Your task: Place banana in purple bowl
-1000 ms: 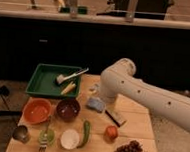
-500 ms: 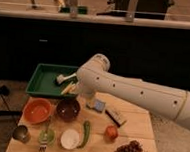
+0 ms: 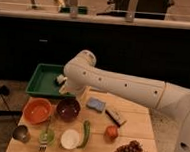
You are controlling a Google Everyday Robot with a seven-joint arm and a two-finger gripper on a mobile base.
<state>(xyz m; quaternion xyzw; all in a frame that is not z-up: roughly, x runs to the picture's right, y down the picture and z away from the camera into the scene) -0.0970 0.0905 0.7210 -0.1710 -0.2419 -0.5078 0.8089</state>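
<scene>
Claw leftward, over green tray

You see a wooden desk with many small things on it. At its back left corner sits a green tray. In front of the tray is an orange bowl. Near the front edge, a small metal cup stands on the left. Next to it is a little green thing with a fork on it, then a white bowl. A long green vegetable lies just beside the white bowl. In the middle, a blue sponge lies near a dark bar. A red fruit sits close to some dark grapes.
</scene>
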